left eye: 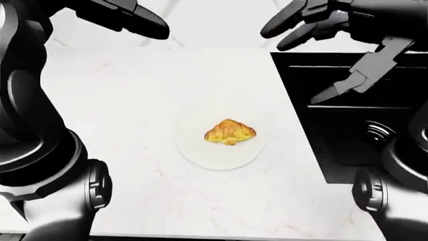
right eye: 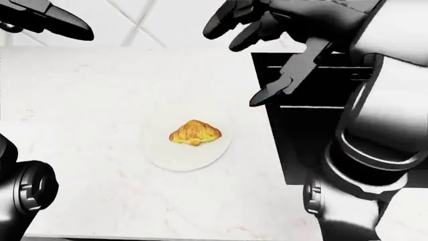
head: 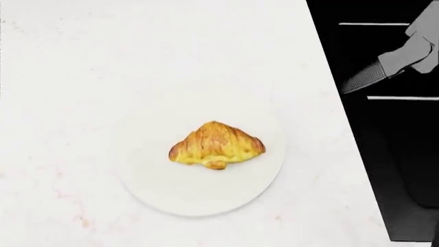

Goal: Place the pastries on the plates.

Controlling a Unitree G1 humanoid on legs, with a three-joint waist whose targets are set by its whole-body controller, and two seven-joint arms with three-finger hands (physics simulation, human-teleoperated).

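A golden croissant (head: 217, 145) lies flat in the middle of a white round plate (head: 171, 190) on the pale marble counter. My right hand (right eye: 257, 55) hangs open high above the counter, up and to the right of the plate, its thumb pointing down over the black stove edge. It holds nothing. Only part of the hand shows in the head view. My left hand (left eye: 137, 20) is raised at the top left of the left-eye view, fingers stretched out and open, well clear of the plate.
A black stove (left eye: 347, 120) borders the counter on the right, with a burner ring (left eye: 378, 131) in view. A tiled wall (right eye: 154, 20) runs along the top. My two dark arms fill the lower corners of the eye views.
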